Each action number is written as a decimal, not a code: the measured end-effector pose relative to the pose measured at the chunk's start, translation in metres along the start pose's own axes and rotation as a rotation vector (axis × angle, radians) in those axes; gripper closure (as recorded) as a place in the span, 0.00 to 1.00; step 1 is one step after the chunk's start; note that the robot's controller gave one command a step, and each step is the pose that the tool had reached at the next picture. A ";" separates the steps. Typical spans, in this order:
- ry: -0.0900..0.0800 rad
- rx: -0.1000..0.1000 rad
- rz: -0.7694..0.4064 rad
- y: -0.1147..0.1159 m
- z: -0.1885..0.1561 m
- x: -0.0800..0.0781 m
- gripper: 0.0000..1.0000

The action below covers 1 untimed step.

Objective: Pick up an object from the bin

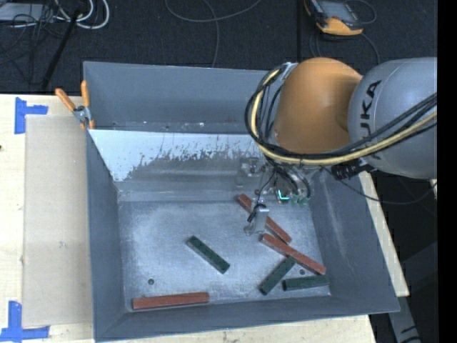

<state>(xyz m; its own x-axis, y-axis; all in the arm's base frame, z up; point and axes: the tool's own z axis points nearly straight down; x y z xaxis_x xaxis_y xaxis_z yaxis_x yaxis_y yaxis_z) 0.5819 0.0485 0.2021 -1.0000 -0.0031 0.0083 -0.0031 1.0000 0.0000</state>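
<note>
Claw (255, 217) over red bar (280, 231) (right of bin (171, 120))

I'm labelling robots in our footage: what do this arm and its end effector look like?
The arm is rounded and silver-grey with dark KUKA lettering. A smooth orange dome cover sits at its wrist, looped by black and yellow cables. The end effector beneath is small, grey metal, with a green light.

On the dark floor (143, 41) beyond the bin (100, 213), an orange and black device (334, 18) is seen at one o'clock. White cables (89, 20) are seen bundled at eleven o'clock.
</note>
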 end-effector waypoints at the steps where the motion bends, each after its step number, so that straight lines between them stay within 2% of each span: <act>1: 0.003 0.000 0.177 0.052 0.136 0.028 0.00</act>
<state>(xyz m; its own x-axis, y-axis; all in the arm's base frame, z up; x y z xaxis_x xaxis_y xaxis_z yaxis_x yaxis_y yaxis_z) 0.5528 0.1006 0.0661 -0.9849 0.1726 0.0113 0.1726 0.9850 -0.0019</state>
